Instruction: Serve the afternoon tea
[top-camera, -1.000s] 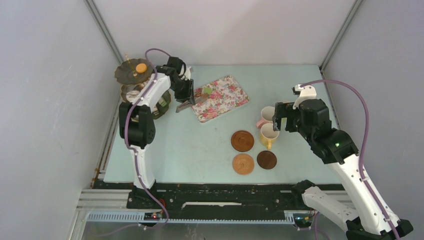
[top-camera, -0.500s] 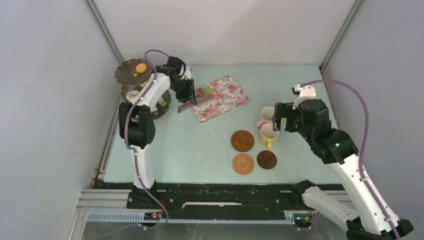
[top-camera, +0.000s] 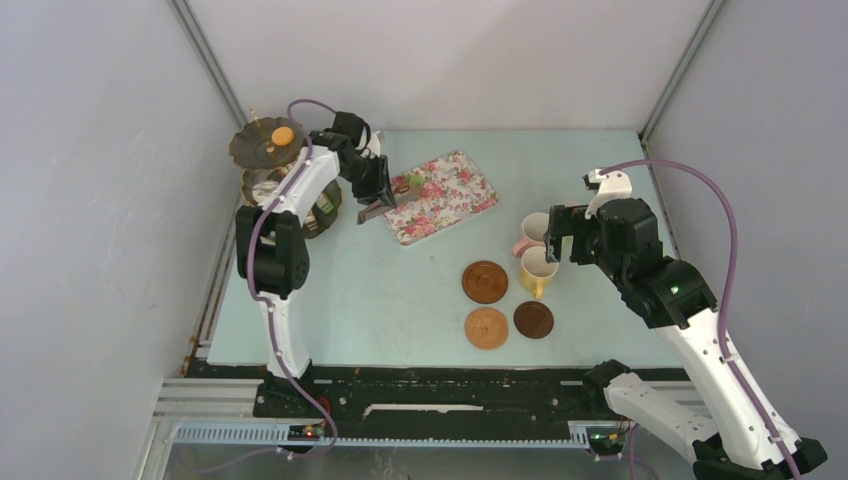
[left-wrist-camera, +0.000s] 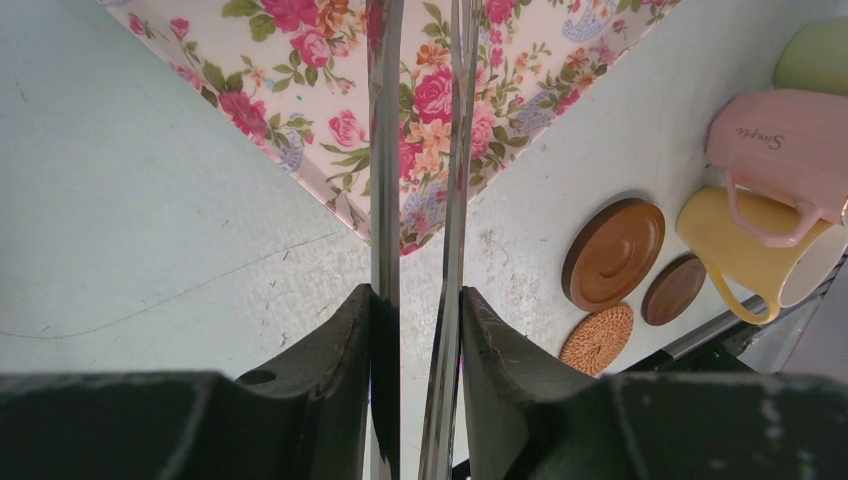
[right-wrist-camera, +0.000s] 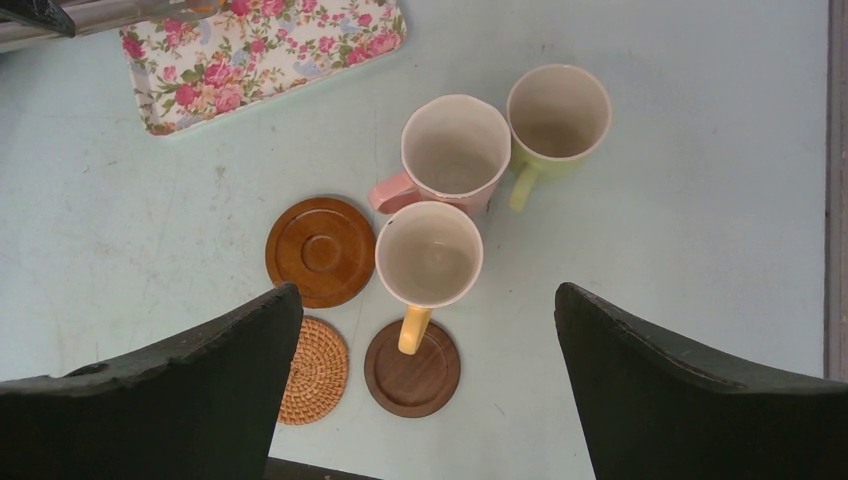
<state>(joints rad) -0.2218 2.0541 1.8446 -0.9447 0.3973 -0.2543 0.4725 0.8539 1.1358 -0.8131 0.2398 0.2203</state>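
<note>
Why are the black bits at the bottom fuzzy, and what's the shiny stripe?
Left wrist view: the left gripper is close to the lens, so it blurs; the shiny tongs reflect the flowered tray. Right wrist view: the right gripper blurs likewise; the yellow mug is sharp.

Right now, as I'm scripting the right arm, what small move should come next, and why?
Probably lower the open right end effector around the yellow mug: it stands upright, centred between the fingers, and on no coaster; the dark coaster lies near its handle.
</note>
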